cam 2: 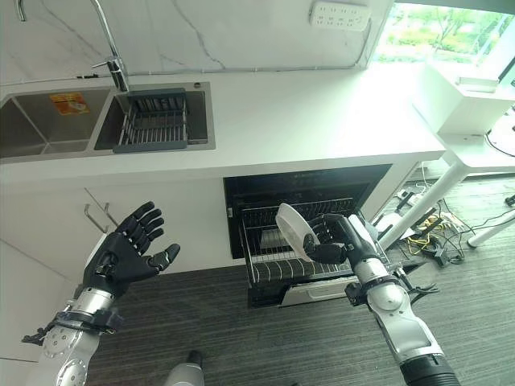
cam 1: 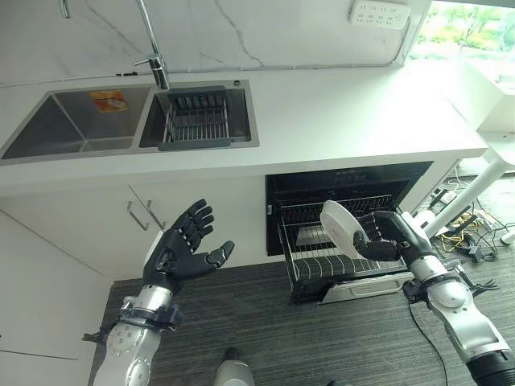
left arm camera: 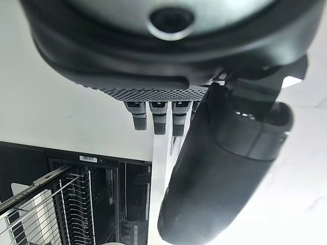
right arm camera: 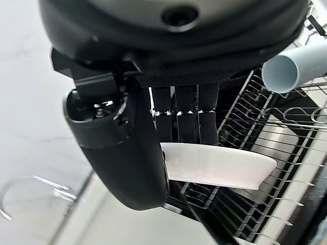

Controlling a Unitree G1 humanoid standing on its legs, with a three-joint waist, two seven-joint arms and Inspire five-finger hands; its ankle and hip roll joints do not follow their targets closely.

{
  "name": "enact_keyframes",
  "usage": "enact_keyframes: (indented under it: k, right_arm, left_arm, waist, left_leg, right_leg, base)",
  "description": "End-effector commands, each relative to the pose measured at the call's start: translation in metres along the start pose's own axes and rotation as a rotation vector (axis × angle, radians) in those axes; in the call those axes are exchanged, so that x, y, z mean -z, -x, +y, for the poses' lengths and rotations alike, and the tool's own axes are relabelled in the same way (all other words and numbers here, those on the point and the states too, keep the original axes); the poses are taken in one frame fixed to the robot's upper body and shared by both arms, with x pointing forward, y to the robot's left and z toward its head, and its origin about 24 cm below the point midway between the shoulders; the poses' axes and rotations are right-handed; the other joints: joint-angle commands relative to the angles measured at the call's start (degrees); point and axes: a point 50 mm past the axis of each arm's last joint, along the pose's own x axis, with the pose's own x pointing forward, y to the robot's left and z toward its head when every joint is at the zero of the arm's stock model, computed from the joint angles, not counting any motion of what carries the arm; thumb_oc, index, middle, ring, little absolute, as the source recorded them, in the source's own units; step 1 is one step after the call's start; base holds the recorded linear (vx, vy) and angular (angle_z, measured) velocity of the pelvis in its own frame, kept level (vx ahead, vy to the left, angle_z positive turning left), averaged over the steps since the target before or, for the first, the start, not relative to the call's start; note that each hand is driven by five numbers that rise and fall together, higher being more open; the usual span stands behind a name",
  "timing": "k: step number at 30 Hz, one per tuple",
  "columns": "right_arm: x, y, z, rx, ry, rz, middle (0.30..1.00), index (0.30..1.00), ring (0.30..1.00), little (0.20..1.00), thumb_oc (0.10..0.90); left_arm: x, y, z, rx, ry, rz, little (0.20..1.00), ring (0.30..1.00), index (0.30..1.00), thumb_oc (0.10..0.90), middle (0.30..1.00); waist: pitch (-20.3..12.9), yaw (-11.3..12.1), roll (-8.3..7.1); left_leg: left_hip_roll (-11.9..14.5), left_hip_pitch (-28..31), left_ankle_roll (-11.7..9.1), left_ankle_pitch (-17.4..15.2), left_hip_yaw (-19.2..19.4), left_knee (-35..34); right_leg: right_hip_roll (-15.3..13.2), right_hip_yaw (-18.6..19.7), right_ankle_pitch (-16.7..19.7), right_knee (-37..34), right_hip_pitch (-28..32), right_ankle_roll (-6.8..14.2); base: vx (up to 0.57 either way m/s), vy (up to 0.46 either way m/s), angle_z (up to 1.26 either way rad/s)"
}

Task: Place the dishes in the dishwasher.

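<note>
The right robot hand (cam 1: 385, 236) is gripping a white plate (cam 1: 341, 229) by its edge, fingers curled over one face and thumb on the other, as the right wrist view shows with the plate (right arm camera: 217, 166) pinched between them. It is holding the plate tilted, nearly on edge, just above the pulled-out wire rack (cam 1: 338, 259) of the open dishwasher (cam 1: 346, 193), which is sitting under the white table (cam 1: 354, 112). The left robot hand (cam 1: 183, 245) is hanging idle in front of the cupboard doors (cam 1: 96, 233), palm inward and fingers spread, holding nothing. On the table, the sink (cam 1: 76, 121) is carrying a dark draining basket (cam 1: 195, 119) beside the tap (cam 1: 153, 48); no further dishes are visible there. The step in hand looks like the loading itself: the plate is being carried over the rack but is not yet seated. The next move probably calls for lowering it on edge so the rim is sliding between two rows of upright tines, then easing the fingers apart only once the wires are bearing its weight. The risk is the plate catching a tine and tipping flat.
</note>
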Motion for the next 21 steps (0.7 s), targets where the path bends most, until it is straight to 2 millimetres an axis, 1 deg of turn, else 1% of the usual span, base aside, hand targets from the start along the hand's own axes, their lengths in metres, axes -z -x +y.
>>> enact_keyframes:
  k: [1,2,7,10,12,13,15,21]
  right_arm:
    - [-0.074,-0.021,-0.042,0.171,0.098,-0.336,0.300,0.300,0.300,0.300,0.400]
    - [-0.070,-0.024,-0.039,0.168,0.125,-0.318,0.300,0.300,0.300,0.300,0.400]
    - [-0.064,-0.029,-0.039,0.166,0.178,-0.287,0.300,0.300,0.300,0.300,0.400]
    - [-0.056,-0.037,-0.036,0.159,0.234,-0.235,0.300,0.300,0.300,0.300,0.400]
    - [-0.055,-0.040,-0.038,0.167,0.242,-0.220,0.300,0.300,0.300,0.300,0.400]
    - [-0.054,-0.044,-0.040,0.181,0.255,-0.206,0.300,0.300,0.300,0.300,0.400]
    - [-0.054,-0.046,-0.042,0.189,0.263,-0.202,0.300,0.300,0.300,0.300,0.400]
    - [-0.056,-0.057,-0.053,0.224,0.289,-0.165,0.300,0.300,0.300,0.300,0.400]
  left_arm:
    - [-0.056,-0.016,-0.010,0.127,-0.061,-0.257,0.900,0.900,0.900,0.800,0.900]
    - [-0.055,-0.016,-0.010,0.136,-0.068,-0.251,0.900,0.900,0.900,0.800,0.900]
    - [-0.055,-0.016,-0.010,0.150,-0.081,-0.238,0.900,0.900,0.900,0.800,0.900]
    - [-0.054,-0.015,-0.010,0.165,-0.092,-0.224,0.900,0.900,0.900,0.800,0.900]
    - [-0.053,-0.015,-0.010,0.173,-0.097,-0.221,0.900,0.900,0.900,0.800,0.900]
    - [-0.054,-0.015,-0.010,0.184,-0.106,-0.216,0.900,0.900,0.900,0.800,0.900]
    - [-0.055,-0.015,-0.010,0.188,-0.110,-0.217,0.900,0.900,0.900,0.800,0.900]
    - [-0.061,-0.019,-0.007,0.207,-0.145,-0.231,0.900,0.900,0.900,0.800,0.900]
  waist:
    - [-0.67,0.76,-1.65]
    - [-0.54,1.33,-1.81]
    - [-0.14,2.22,-2.10]
    - [0.69,3.65,-2.44]
    - [1.16,4.27,-2.64]
    - [1.82,5.10,-2.85]
    - [2.02,5.35,-3.02]
    - [4.33,7.55,-4.40]
  left_leg:
    - [-1.35,-2.18,1.52,-8.52,-2.55,6.53]
    - [-1.52,-2.33,1.54,-8.46,-3.05,6.53]
    - [-1.78,-2.57,1.57,-8.38,-3.83,6.53]
    - [-1.92,-2.49,1.47,-8.57,-4.81,6.53]
    - [-2.02,-2.65,1.47,-8.48,-5.35,6.53]
    - [-2.15,-2.92,1.44,-8.33,-6.05,6.53]
    - [-2.35,-3.53,1.55,-7.86,-6.38,6.53]
    - [-2.37,-4.98,1.50,-7.69,-7.80,6.53]
  right_leg:
    - [-1.69,-1.08,-2.02,-2.91,6.00,4.63]
    - [-1.65,-1.31,-1.99,-2.91,6.16,4.73]
    - [-1.61,-1.79,-1.97,-2.91,6.42,4.84]
    - [-1.39,-2.29,-2.17,-2.91,7.04,5.04]
    - [-1.31,-2.62,-2.08,-2.91,7.18,5.10]
    - [-1.12,-2.91,-2.01,-2.91,7.36,5.15]
    - [-1.17,-3.05,-1.64,-2.91,7.01,5.17]
    - [-0.53,-3.51,-1.23,-2.91,6.64,5.67]
  base:
    - [0.05,-0.027,0.07]
    - [0.05,-0.029,0.06]
    - [0.04,-0.028,0.05]
    - [0.07,-0.054,0.16]
    - [0.05,-0.059,0.04]
    - [0.03,-0.051,0.09]
    - [0.01,-0.043,0.16]
    - [-0.01,-0.083,0.11]
